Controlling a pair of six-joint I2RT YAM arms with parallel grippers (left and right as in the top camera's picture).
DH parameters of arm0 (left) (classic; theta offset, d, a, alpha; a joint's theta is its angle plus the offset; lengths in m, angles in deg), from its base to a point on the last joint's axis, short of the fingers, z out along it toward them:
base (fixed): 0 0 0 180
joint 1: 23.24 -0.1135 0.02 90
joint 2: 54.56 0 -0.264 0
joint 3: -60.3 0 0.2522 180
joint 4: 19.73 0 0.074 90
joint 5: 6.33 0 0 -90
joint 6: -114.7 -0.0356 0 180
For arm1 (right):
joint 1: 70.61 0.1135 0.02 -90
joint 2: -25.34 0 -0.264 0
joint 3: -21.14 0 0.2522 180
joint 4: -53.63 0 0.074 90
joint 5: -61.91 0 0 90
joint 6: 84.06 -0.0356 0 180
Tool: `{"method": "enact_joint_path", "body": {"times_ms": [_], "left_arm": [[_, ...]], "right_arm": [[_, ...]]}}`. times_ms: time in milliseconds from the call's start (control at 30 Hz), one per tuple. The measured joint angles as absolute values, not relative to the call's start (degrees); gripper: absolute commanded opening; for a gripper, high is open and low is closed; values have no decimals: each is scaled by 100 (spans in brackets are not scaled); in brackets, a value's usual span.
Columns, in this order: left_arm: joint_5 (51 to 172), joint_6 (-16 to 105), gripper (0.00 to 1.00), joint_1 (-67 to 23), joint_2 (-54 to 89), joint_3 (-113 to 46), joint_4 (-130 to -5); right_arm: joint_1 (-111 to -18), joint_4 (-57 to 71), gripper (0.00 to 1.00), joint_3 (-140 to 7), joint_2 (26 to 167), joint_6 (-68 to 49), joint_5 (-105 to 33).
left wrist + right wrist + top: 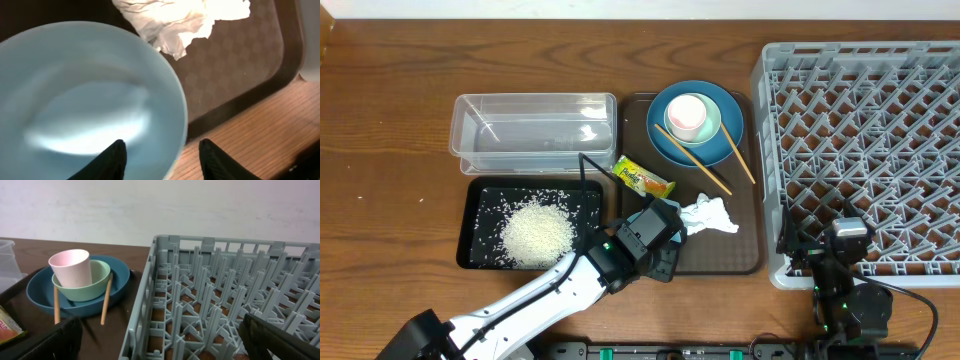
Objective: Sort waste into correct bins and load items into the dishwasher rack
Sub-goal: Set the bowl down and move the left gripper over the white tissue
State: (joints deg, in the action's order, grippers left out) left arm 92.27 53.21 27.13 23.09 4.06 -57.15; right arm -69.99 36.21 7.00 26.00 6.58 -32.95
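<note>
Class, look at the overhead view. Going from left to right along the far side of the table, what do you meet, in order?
clear tub → blue plate → grey rack

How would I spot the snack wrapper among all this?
Find the big grey dishwasher rack on the right; the brown serving tray sits just left of it. On the tray's left edge, beside the clear plastic tub, lies the small snack wrapper. It alone is yellow-green with an orange end; the crumpled tissue nearby is white.
</note>
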Motion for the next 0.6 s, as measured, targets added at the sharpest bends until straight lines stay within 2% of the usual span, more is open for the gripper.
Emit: {"method": "enact_joint_path", "body": {"times_ms": [333,600], "left_arm": [[9198,4808,59,2713,2062,-643,-5647],[8921,4521,66,2713,2235,-729,-5505]], "right_arm": [[-6999,3621,99,700,2602,661,-3295],[-6999,3621,99,700,2602,661,-3295]]}}
